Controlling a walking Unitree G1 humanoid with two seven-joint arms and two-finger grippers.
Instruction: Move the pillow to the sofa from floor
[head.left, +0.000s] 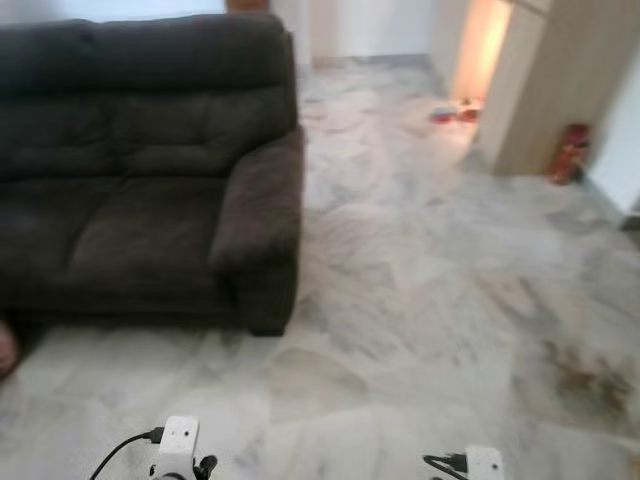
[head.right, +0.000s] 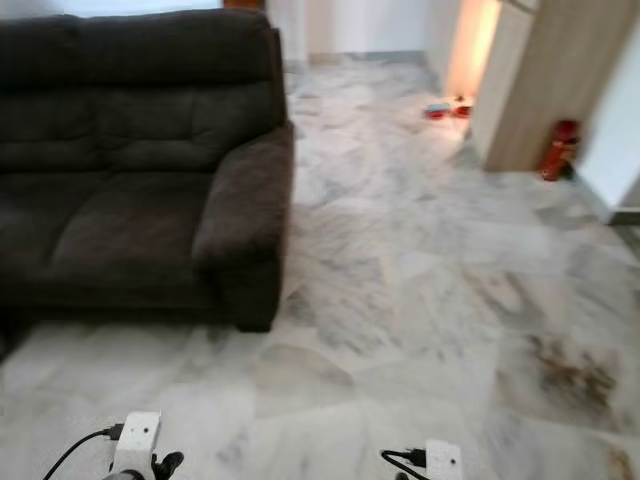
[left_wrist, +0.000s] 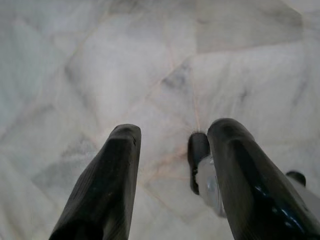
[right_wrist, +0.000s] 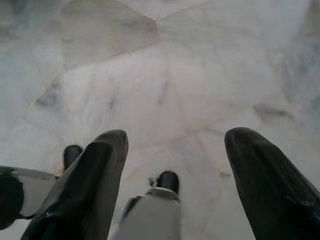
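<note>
We face a grey-veined marble floor (head.left: 420, 290) beside a dark brown sofa (head.left: 140, 170). Our left gripper (left_wrist: 172, 135) and right gripper (right_wrist: 175, 137) hang with fingers apart.

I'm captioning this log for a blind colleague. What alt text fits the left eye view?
A dark brown fabric sofa stands at the left on a pale marble floor, its seat bare. A red fire extinguisher stands by a wooden partition at the far right, and small red items lie on the floor beyond.
</note>
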